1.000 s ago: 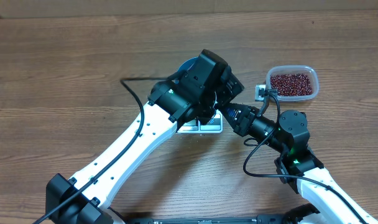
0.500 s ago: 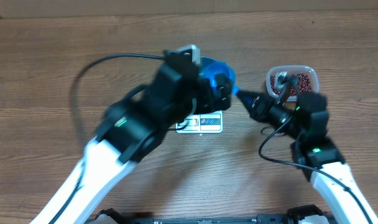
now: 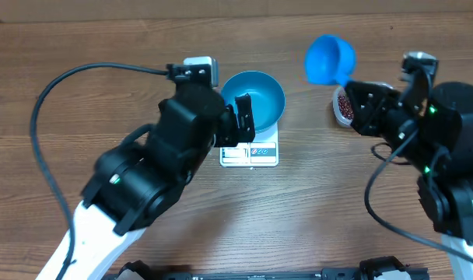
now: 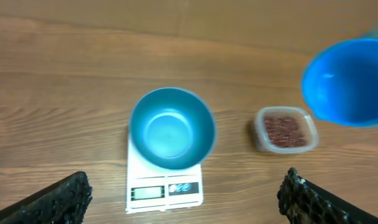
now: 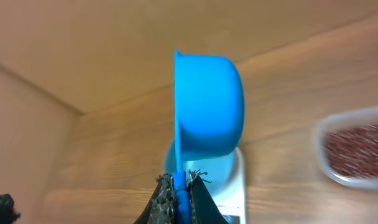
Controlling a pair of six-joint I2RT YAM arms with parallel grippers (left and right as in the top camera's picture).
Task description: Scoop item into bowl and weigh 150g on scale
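Down at the right fingertips, the right gripper (image 5: 181,190) is clenched tight on the handle (image 5: 178,177) of the blue scoop (image 5: 207,102), and the scoop rides tipped on its side. Big change over the last second: both arms were bunched over the bowl, and now they've split! The right arm has swung the scoop up and away, so it hangs off to the right of the bowl (image 3: 256,97), close to the tub (image 3: 343,105).

Over on the other side, the left gripper (image 4: 186,199) is spread fully wide, holding nothing. That arm has pulled back and lifted, and it looks down at a slant on the scene.

What does it mean? The bowl sits square on the scale (image 3: 250,154) with no scoop over it, and from the left wrist view its inside looks bare blue, no beans seen in it. The scoop's cup looks empty too. The beans (image 4: 286,129) lie in the clear tub, right of the scale and near it. So I'd call this the start of a scooping run, weighing barely begun.

Watch the obstacles. The right arm's own bulk covers most of the tub from overhead, and the left arm's black cable (image 3: 73,78) loops wide over the table (image 3: 104,39) on the left. The scale's display is too blurred to read.
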